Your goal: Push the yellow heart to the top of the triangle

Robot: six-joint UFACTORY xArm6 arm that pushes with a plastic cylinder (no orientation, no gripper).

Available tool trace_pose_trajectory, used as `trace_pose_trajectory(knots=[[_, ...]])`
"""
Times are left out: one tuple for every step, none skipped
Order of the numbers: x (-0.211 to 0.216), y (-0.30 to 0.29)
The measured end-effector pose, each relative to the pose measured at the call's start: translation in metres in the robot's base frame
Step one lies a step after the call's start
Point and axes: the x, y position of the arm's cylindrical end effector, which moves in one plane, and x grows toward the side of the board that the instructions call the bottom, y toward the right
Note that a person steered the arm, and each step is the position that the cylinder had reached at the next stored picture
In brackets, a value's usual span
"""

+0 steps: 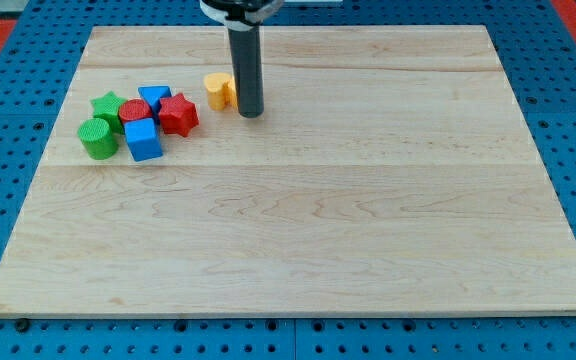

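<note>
The yellow heart [218, 90] lies on the wooden board near the view's top, left of centre. My tip [251, 113] stands at another yellow block right next to it on its right side, touching or nearly touching. The blue triangle [154, 97] sits in a cluster to the view's left of the heart, partly hidden behind the red blocks. The heart is to the right of the triangle, about level with it.
The cluster on the view's left holds a green star [108, 106], a green cylinder [97, 138], a red cylinder [134, 112], a red star [178, 114] and a blue cube [143, 140]. The board [298, 230] rests on a blue pegboard.
</note>
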Motion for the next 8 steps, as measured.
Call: trace_pose_trajectory(knots=[[-0.018, -0.027], [-0.015, -0.079], [-0.045, -0.074], [-0.074, -0.074], [-0.100, -0.102], [-0.118, -0.138], [-0.123, -0.079], [-0.123, 0.031]])
